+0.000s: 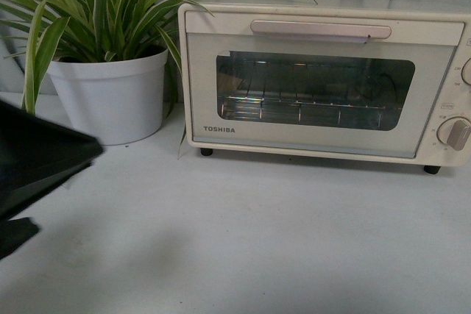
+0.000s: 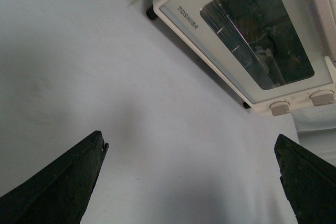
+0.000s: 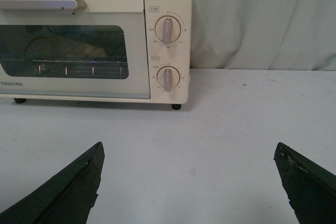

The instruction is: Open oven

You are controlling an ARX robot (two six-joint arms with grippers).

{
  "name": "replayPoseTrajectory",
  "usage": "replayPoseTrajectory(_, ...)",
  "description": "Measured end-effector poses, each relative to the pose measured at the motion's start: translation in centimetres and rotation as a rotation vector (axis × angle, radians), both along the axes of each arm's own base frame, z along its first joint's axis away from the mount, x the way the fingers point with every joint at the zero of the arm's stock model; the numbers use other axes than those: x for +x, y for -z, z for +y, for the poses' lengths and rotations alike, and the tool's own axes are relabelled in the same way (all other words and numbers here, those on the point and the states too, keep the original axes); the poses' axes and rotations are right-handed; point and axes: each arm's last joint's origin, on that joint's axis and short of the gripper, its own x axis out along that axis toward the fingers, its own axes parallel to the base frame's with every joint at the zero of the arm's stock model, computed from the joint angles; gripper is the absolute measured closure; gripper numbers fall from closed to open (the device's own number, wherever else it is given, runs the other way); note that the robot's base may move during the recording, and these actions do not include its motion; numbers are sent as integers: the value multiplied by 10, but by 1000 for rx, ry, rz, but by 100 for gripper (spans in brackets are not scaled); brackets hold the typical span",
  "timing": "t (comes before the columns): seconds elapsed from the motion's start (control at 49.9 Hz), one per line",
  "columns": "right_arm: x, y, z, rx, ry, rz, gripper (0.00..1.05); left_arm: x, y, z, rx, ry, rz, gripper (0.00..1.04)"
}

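The cream-white TOSHIBA oven (image 1: 324, 82) stands at the back of the table with its glass door closed. Its long bar handle (image 1: 320, 30) runs along the door's top, and a wire rack shows through the window. The oven (image 2: 247, 35) also appears in the left wrist view, and the right wrist view shows the oven (image 3: 94, 45) with two grey knobs (image 3: 167, 30). My left gripper (image 2: 191, 145) is open over bare table, well short of the oven. Equally open and empty, the right gripper (image 3: 189, 153) hovers in front of the knob end. Part of the left arm (image 1: 37, 167) shows dark at the front view's left edge.
A spider plant in a white pot (image 1: 110, 93) stands right beside the oven's left side, leaves reaching over its top. A pale curtain (image 3: 262, 19) hangs behind. The white tabletop (image 1: 257, 240) stretches in front of the oven.
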Motion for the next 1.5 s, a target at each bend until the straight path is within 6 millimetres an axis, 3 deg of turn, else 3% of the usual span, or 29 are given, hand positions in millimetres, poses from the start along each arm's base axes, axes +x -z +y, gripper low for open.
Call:
replayPoseTrajectory(0.201,0,0,0,0,0,0,9,50,16,-44,-84,32,126,6)
replayPoseTrajectory(0.361,0,0,0,0,0,0,9,72,24,-63,-107,27,179,6)
replayPoseTrajectory(0.762,0,0,0,0,0,0,9,88,32,-87,-144,13,234,6)
replayPoseTrajectory(1.103,1,2,0,56,-66,67,9,94,42,-90,-155,-6,280,6)
replayPoseTrajectory(1.304,22,-21,0,148,-100,133,9,95,42,-90,-168,-14,283,6)
replayPoseTrajectory(1.504,71,-64,13,144,-119,164,9,95,42,-90,-173,-16,286,7)
